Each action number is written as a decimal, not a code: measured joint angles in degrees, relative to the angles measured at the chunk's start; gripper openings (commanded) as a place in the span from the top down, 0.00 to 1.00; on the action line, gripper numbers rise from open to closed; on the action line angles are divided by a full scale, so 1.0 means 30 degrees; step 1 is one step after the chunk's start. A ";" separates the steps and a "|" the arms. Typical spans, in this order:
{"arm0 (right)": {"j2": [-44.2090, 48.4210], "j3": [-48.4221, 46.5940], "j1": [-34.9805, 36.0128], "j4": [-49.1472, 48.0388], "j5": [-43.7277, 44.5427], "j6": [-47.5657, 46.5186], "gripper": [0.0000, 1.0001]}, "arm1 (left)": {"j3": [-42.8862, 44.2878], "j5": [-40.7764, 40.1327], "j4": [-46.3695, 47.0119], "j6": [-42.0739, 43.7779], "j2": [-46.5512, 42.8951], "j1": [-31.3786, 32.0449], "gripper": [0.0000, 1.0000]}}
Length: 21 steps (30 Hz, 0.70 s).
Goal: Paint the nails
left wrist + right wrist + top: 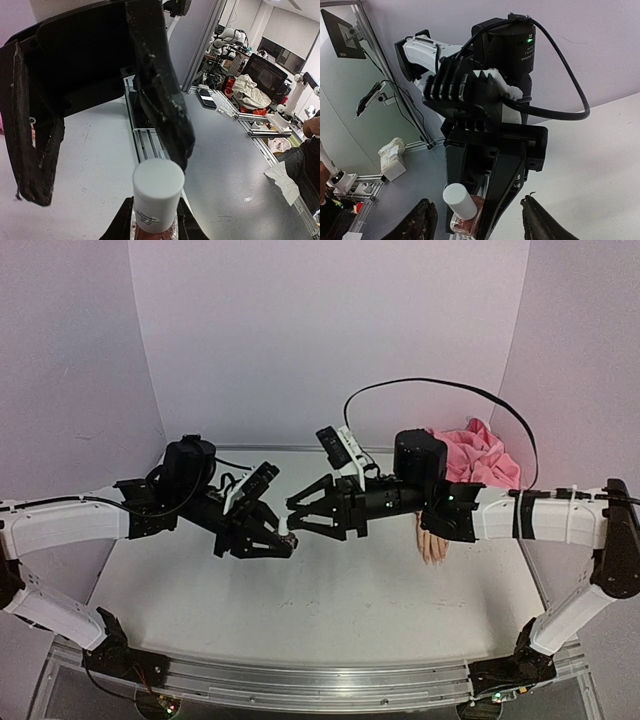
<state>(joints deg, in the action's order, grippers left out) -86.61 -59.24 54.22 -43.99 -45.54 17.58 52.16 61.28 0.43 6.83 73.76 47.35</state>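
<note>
Overhead, the left gripper (pixel 285 543) was pinched shut on a small polish bottle (pixel 291 537) above the middle of the table (pixel 330 620). The right gripper (pixel 292 516) faced it from the right with its jaws spread. Their tips were just beside the bottle's top, and whether they touched it could not be told from there. Well to the right, under the right arm, the mannequin hand (pixel 432 543) lay on the table, sticking out of a pink sleeve (pixel 482 455) bunched near the back corner. The nails (pixel 435 558) sat at its fingertips, too small to make out singly and well apart from both grippers.

From the left wrist, its own fingers (pixel 190 230) clasped the bottle low in the picture, and the white cap (pixel 158 192) stood clear above them. The right arm's two black fingers (pixel 162 100) loomed beyond the cap, set apart from each other. The right-hand one's tip reached the cap's rim, though contact could not be judged.

From the right wrist, its own fingers (pixel 536 220) stood wide apart at the bottom edge. In the gap beyond them, the left gripper held the pinkish bottle, its cap tilted to the left.
</note>
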 measured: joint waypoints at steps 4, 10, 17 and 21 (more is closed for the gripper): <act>-0.0896 -0.0714 0.0124 -0.0284 -0.0663 0.0102 0.58 | 0.0007 0.0211 0.0022 -0.0160 0.0153 0.0000 1.00; -0.1632 -0.1341 0.0342 -0.1100 -0.1508 0.0678 0.66 | 0.0007 0.0262 0.0022 -0.0291 0.0299 0.0000 1.00; -0.2171 -0.1384 0.0495 -0.1355 -0.1698 0.1100 0.89 | 0.0007 0.0233 0.0015 -0.0299 0.0342 0.0000 1.00; -0.2171 -0.1319 0.0495 -0.1486 -0.1508 0.1151 1.00 | 0.0007 0.0000 0.0029 -0.0357 0.0350 -0.0015 1.00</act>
<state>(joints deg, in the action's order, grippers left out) -93.12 -63.20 55.70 -48.45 -50.06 21.04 52.18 61.28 0.51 5.76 74.81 47.31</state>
